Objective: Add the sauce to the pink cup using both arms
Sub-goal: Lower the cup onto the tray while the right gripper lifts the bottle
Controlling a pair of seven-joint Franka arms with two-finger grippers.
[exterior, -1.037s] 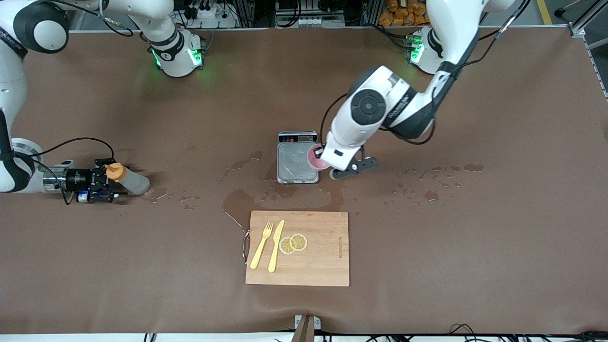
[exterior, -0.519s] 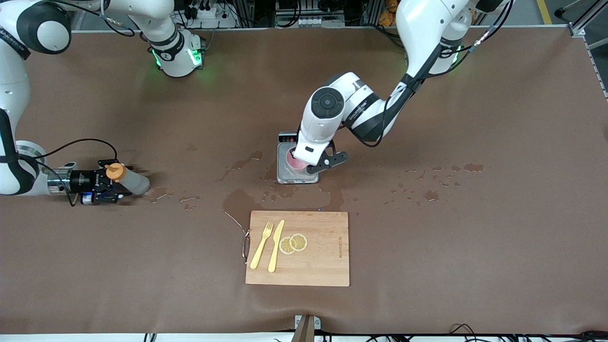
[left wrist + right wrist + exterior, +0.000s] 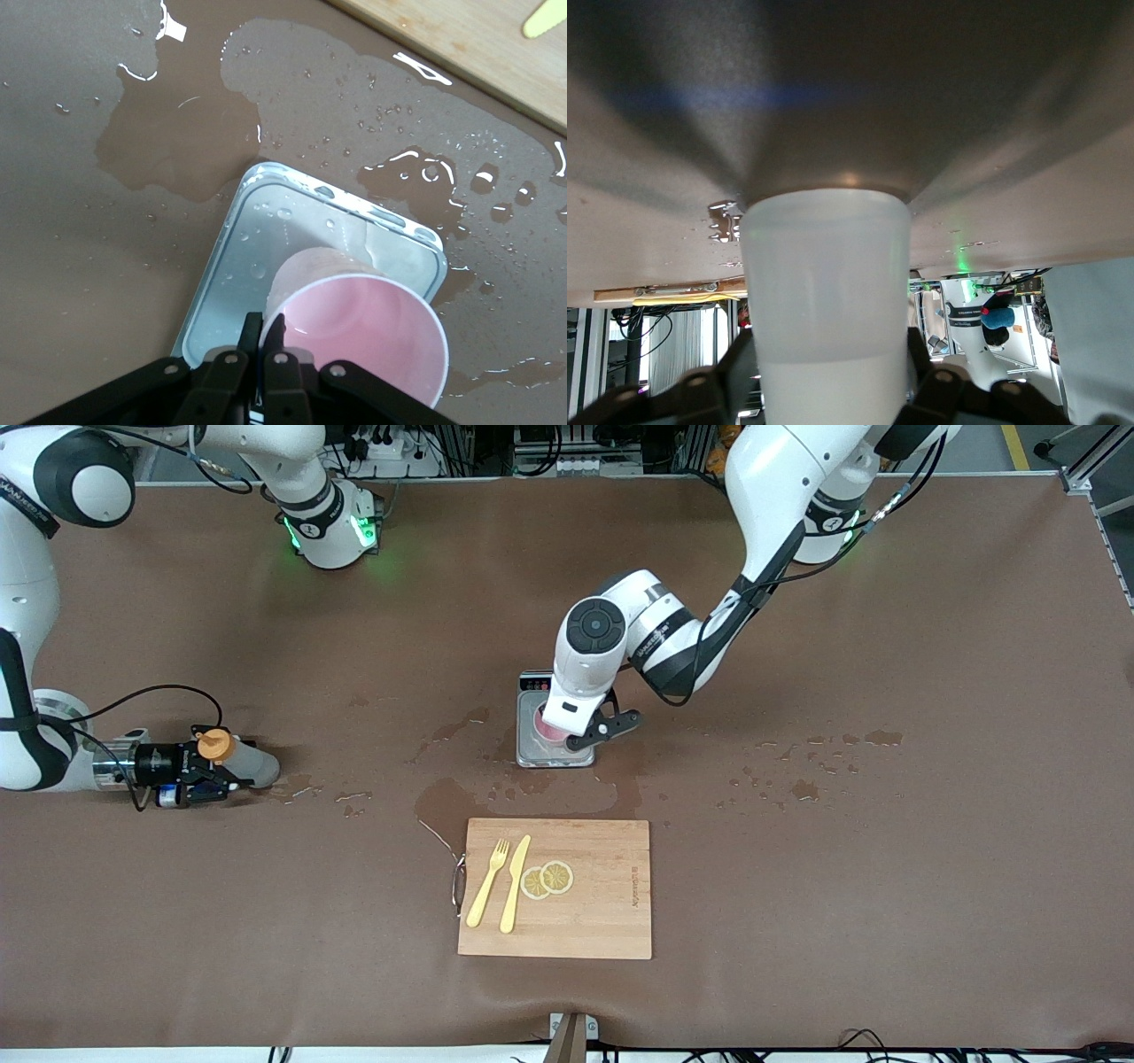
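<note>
At the right arm's end of the table: right gripper (image 3: 205, 766) down low, closing on the sauce bottle (image 3: 246, 763), just under the orange cap (image 3: 213, 745). Bottle upright, bottom seemingly on the brown table (image 3: 797, 868) (fingers at both sides, as seen from the right wrist). Well apart from there, near the middle: pink cup (image 3: 546, 730) on or just over the grey scale (image 3: 542, 759), hard to tell which. Left gripper (image 3: 567, 731) right above, almost closed, pinching the cup's rim, one finger inside and one outside. No sauce to see in the cup yet. Step in hand, most likely: putting the cup on the scale, bottle just being grabbed. Next, probably: lift the bottle, carry it over to the cup, tip the cap down, squeeze softly. Needed for that: cup kept steady, nozzle right over the opening.
</note>
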